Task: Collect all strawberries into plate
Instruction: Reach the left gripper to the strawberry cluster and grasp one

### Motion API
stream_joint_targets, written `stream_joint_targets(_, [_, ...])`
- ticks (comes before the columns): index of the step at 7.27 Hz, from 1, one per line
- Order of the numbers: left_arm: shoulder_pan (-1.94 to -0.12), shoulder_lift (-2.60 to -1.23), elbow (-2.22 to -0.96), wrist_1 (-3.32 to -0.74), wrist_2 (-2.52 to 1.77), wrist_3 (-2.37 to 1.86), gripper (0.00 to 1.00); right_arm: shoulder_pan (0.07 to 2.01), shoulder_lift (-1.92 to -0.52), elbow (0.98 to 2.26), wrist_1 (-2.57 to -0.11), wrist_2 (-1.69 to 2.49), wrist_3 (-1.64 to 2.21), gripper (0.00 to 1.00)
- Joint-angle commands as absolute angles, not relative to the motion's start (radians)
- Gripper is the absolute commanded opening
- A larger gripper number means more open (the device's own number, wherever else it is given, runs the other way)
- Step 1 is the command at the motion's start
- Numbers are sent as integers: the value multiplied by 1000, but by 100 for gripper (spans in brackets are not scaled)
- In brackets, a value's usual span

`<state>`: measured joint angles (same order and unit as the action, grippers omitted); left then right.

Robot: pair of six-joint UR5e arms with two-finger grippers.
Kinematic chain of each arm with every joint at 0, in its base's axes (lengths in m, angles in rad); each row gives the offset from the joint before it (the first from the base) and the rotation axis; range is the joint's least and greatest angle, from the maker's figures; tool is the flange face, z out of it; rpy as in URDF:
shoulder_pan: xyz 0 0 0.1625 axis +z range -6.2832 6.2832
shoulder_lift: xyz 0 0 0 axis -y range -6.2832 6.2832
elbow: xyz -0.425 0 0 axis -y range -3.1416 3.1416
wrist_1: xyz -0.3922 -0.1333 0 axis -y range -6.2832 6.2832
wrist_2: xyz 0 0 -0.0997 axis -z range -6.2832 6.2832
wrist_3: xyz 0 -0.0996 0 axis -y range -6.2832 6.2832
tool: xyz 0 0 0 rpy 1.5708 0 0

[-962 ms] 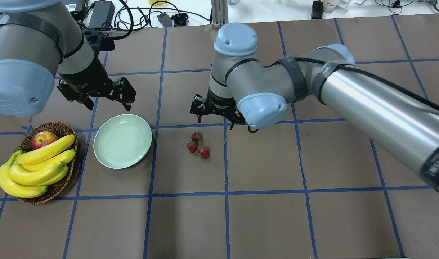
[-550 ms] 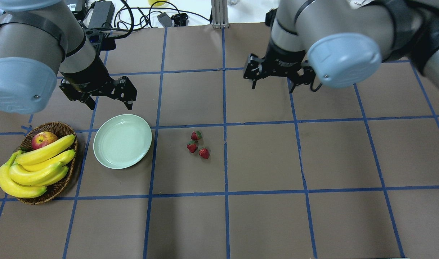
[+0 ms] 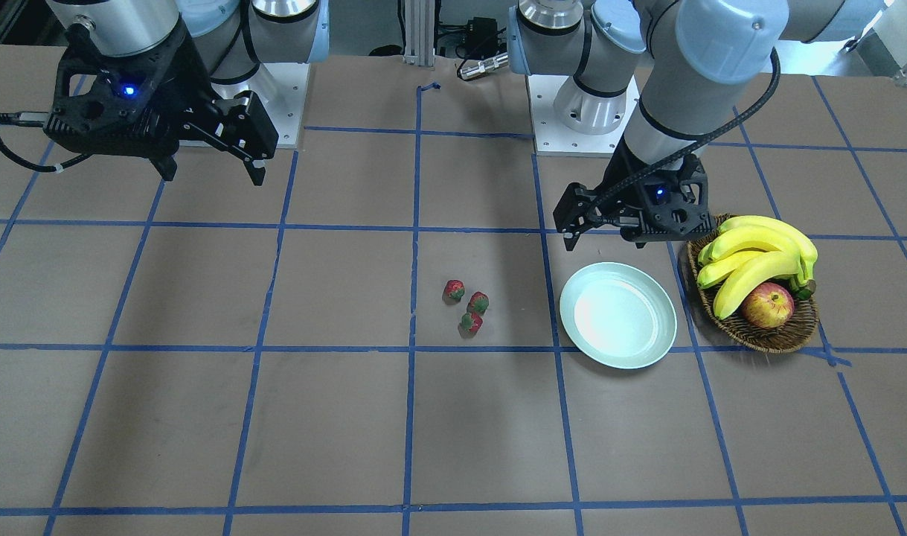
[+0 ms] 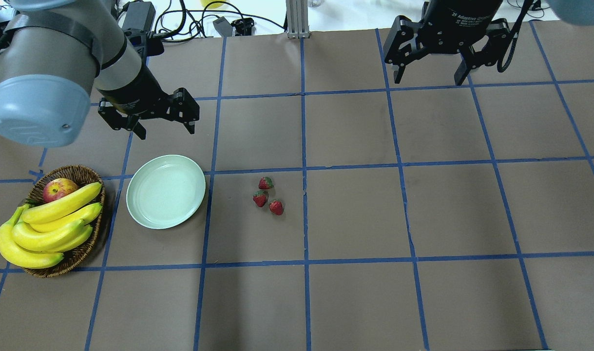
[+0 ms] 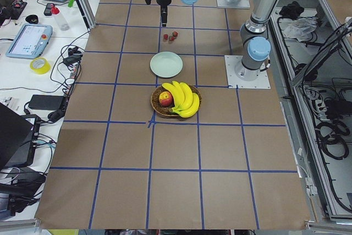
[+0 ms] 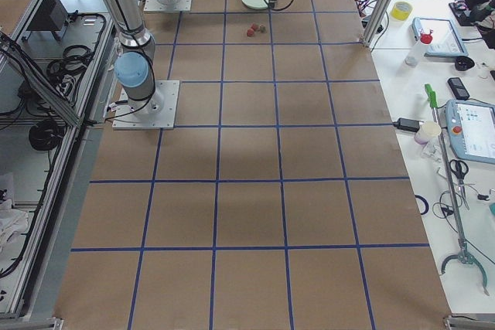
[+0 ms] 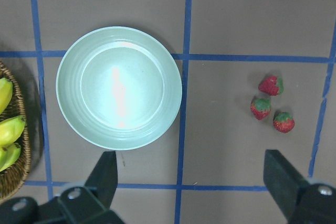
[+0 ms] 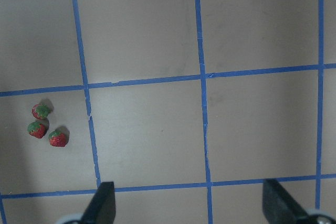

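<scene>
Strawberries [image 4: 265,196]: lay clustered on table [image 4: 355,209], perhaps touching one another, near plate [image 4: 166,191] but apart from it. Left gripper [image 4: 166,130]: hovered past plate's far rim, fingers spread, holding nothing. Right gripper [image 4: 428,78]: hung well away, fingers likewise apart.

Red strawberries [image 4: 260,198] w/ green caps; pale plate [image 4: 165,191], prob. mint; brown table [image 4: 355,214], blue grid.

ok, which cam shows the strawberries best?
Left wrist: the strawberries are largest, all three distinct, caps visible, nothing blocking. Right wrist has them smaller near its left edge. Overhead and front show them clear but small; both side views only tiny red specks.
</scene>
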<state>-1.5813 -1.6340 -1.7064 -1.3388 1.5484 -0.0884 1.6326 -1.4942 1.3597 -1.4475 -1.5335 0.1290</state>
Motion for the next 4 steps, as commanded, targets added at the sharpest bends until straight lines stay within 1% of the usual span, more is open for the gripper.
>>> stream_joint_targets(1, [-1641, -1742, -1709, -1158, 1528, -98, 100, 1640, -1499, 1371, -1508, -1539, 121, 100])
stream_joint_targets(3, [-1679, -1828, -1732, -1064, 1453, -51, 100, 1629, -1497, 1393, -1567, -1584, 86, 100])
stream_joint_targets(4, [-1704, -1868, -1767, -999, 1453, -23, 100, 1637, -1496, 1399, -1595, -1582, 87, 100])
